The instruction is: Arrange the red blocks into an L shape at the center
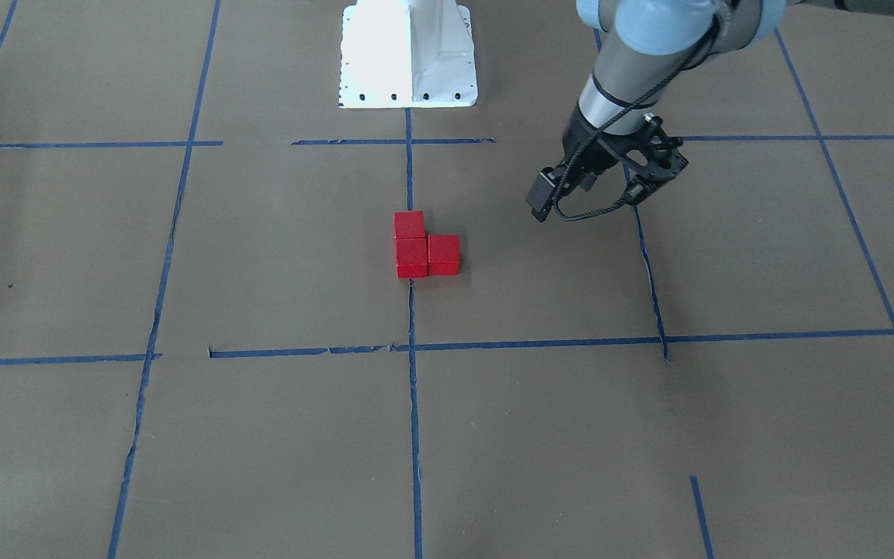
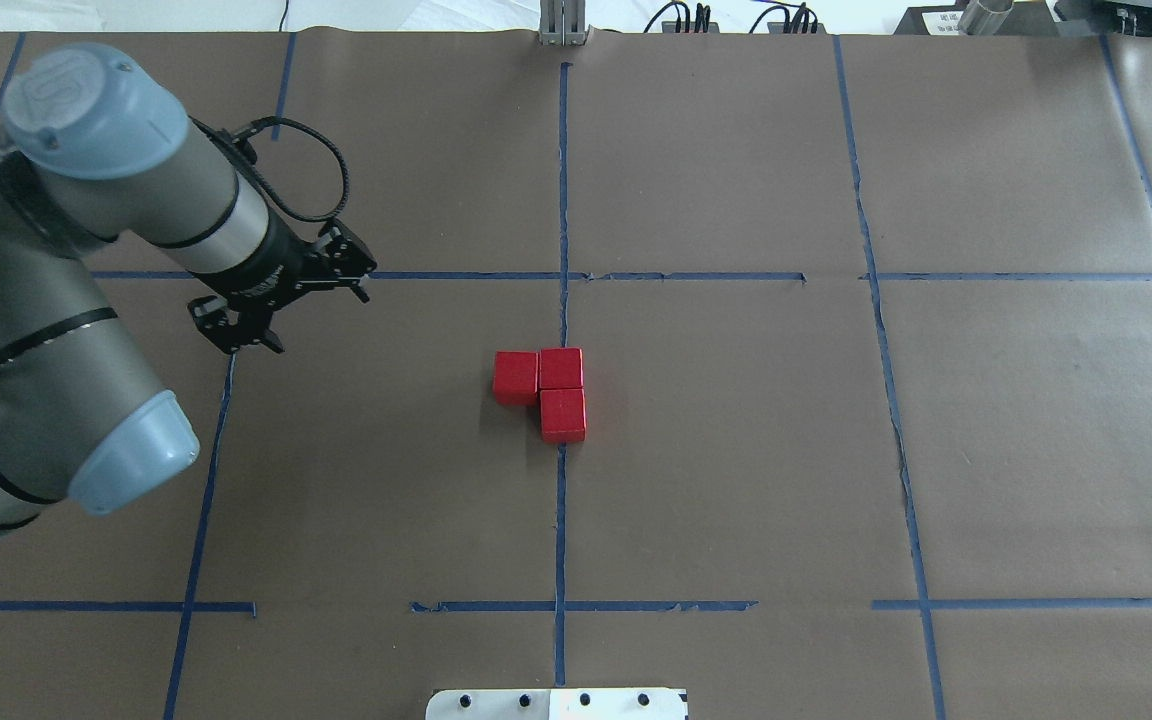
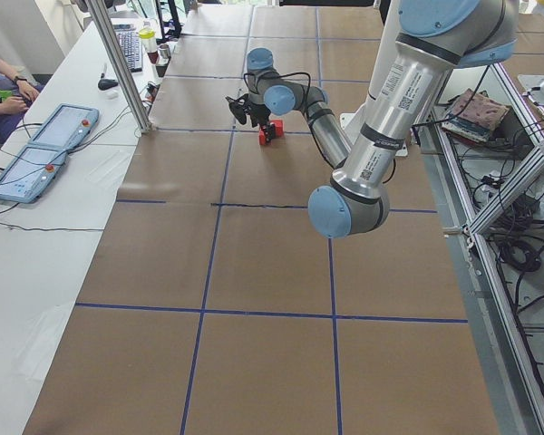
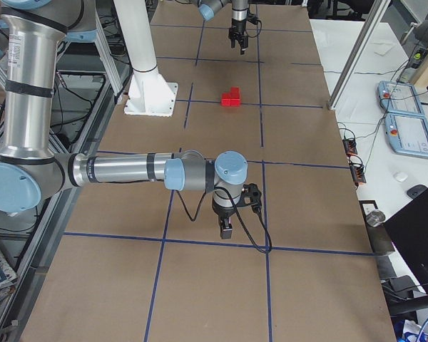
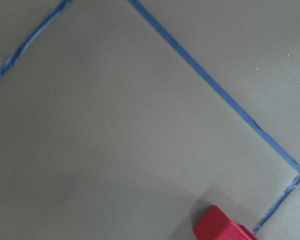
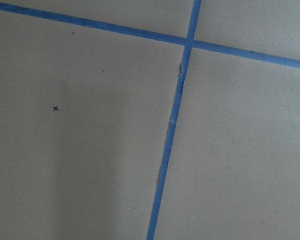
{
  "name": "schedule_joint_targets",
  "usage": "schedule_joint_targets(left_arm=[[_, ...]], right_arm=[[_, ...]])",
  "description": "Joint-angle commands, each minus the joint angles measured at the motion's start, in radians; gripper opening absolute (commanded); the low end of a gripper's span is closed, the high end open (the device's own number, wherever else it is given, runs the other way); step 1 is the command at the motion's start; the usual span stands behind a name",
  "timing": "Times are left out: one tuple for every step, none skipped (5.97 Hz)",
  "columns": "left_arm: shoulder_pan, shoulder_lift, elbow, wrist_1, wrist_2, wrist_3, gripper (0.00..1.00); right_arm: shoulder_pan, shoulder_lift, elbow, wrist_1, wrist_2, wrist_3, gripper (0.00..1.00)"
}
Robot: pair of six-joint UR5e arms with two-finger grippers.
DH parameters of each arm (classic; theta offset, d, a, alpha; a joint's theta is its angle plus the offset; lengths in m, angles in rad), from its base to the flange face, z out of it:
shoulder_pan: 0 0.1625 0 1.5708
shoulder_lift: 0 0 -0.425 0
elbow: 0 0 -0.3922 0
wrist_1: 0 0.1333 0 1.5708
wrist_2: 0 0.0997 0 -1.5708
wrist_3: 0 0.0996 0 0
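Note:
Three red blocks (image 2: 561,368) lie touching in an L at the center (image 2: 696,420), on the vertical blue tape line. In the front view they are a column of two (image 1: 411,256) with one (image 1: 444,253) beside the near one. My left gripper (image 2: 241,335) hangs above the paper well away from the blocks, toward my left; it is open and empty, and also shows in the front view (image 1: 637,194). The left wrist view shows only one block corner (image 5: 222,227). My right gripper (image 4: 228,226) points down far from the blocks; I cannot tell whether it is open.
The white robot base (image 1: 408,54) stands behind the blocks. Blue tape lines (image 2: 886,350) divide the brown paper into squares. Operators' tables with control pads (image 4: 406,128) line the far side.

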Motion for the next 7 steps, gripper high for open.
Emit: schedule_joint_targets(left_arm=[[-0.182,0.166,0.004,-0.010,-0.107,0.510,1.00],[-0.297,0.259,0.012,-0.011,-0.144,0.745,1.00],[-0.397,0.331,0.035,-0.004,-0.153,0.971,1.00],[-0.500,0.394,0.108,-0.014,-0.202,1.192,1.00],[-0.619,0.460,0.173,-0.013,-0.204,1.467,1.00],[-0.710,0.520,0.204,-0.013,-0.240,1.551,1.00],[-0.724,0.572,0.186,-0.014,-0.247,1.553,1.00]], right_arm=[[-0.002,-0.002,0.000,0.001,0.004,-0.001,1.00],[0.000,-0.003,-0.001,0.001,0.003,-0.001,1.00],[0.000,-0.002,-0.001,0.001,0.003,0.000,1.00],[0.000,-0.002,-0.003,0.001,0.003,0.000,1.00],[0.000,-0.002,-0.001,0.001,0.003,0.000,1.00],[0.000,0.000,-0.003,0.001,0.003,0.000,1.00],[0.000,0.001,-0.001,0.001,0.003,0.000,1.00]])
